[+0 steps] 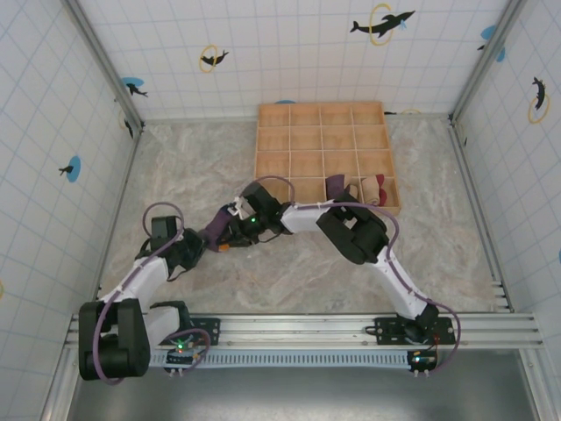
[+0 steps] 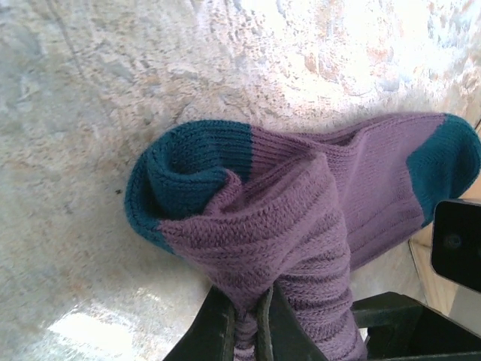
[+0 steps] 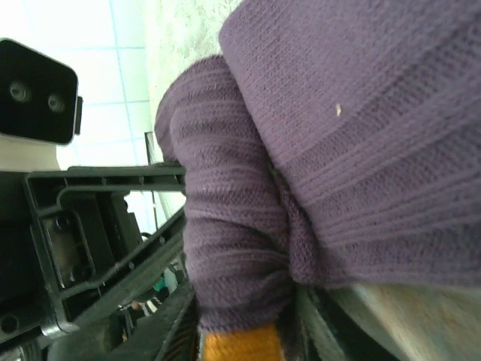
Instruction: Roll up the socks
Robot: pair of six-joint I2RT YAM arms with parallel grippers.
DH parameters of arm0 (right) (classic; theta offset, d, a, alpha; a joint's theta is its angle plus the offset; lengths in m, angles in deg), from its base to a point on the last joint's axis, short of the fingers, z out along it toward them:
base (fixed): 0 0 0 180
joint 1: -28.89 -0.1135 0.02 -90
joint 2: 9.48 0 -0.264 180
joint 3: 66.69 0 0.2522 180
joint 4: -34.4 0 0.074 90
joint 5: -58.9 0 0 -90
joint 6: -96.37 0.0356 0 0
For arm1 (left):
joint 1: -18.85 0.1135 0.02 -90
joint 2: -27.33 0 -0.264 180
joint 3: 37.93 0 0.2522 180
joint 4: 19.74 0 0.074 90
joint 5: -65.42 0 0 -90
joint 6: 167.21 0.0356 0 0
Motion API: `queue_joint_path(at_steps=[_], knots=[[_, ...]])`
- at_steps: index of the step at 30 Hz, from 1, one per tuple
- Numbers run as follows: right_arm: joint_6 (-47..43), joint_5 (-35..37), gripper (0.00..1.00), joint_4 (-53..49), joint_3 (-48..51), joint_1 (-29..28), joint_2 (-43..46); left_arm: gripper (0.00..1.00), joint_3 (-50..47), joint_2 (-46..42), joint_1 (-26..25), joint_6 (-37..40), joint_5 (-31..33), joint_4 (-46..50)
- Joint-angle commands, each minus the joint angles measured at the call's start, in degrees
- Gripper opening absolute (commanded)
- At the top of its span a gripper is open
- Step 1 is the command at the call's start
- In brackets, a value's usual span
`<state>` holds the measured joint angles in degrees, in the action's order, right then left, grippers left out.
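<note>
Purple sock (image 1: 215, 233), teal-toed and orange-cuffed, lies bunched on the table (image 1: 175, 167), at 8 o'clock from the tray (image 1: 259, 158). Left gripper (image 2: 252, 304) is pressed together, pinching its purple fabric. Right gripper (image 3: 248, 335) has sock between its fingers; whether they clamp it I cannot tell. Two more socks (image 1: 337, 187) sit in the tray's 5 o'clock corner.

- Open along the right of the table (image 1: 175, 167), right up to the back wall.
- Blocked at back centre by the wooden tray (image 1: 307, 140), with socks (image 1: 379, 188) in its front compartments.
- Barred across the middle by the right arm (image 1: 355, 232).
- Crowded at centre-left: purple sock (image 1: 213, 233) bunched between left gripper (image 1: 195, 248) and right gripper (image 1: 235, 230).
</note>
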<state>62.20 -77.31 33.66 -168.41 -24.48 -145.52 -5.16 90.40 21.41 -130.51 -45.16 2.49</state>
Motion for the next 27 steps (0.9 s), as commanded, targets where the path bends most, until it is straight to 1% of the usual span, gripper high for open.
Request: queue_joint_path(at_steps=[1,3,6,8,10,14,15,18,23,26,27], knots=[[-4.3,5.3,0.41,-6.4,2.6,0.7,2.7,0.00,-1.2,3.3,0.0,2.8,3.1,7.8],[-7.8,7.6,0.45,-7.6,3.3,0.6,4.5,0.00,-0.2,3.0,0.0,3.7,2.9,9.5],[-14.5,12.5,0.47,-11.1,4.8,0.0,10.8,0.00,2.9,2.4,-0.1,6.1,3.3,14.3],[-20.2,17.6,0.48,-13.3,6.5,-0.9,14.9,0.00,5.0,2.1,-0.1,7.9,3.1,18.0],[-25.9,25.9,0.57,-13.6,9.5,-2.6,19.4,0.00,6.7,2.4,-0.1,9.7,2.4,21.5],[-37.9,37.7,0.59,-14.5,12.8,-7.3,23.7,0.00,7.7,2.3,-0.6,11.2,0.0,25.4],[-40.7,40.8,0.60,-13.6,14.0,-8.8,24.7,0.00,7.9,1.9,-0.8,11.3,-0.1,26.2],[-50.0,49.3,0.69,-8.1,19.5,-13.6,27.1,0.00,8.8,1.4,-1.8,11.1,-0.7,28.2],[-65.3,62.0,0.70,3.0,26.4,-21.5,27.6,0.00,8.6,0.1,-3.1,9.2,-2.4,28.5],[-76.1,69.5,0.70,10.7,30.1,-26.2,26.1,0.00,8.7,-0.3,-3.5,8.7,-2.6,29.0],[-79.1,73.3,0.70,13.7,30.8,-27.7,25.1,0.00,8.6,-0.3,-3.8,8.7,-2.6,29.1]])
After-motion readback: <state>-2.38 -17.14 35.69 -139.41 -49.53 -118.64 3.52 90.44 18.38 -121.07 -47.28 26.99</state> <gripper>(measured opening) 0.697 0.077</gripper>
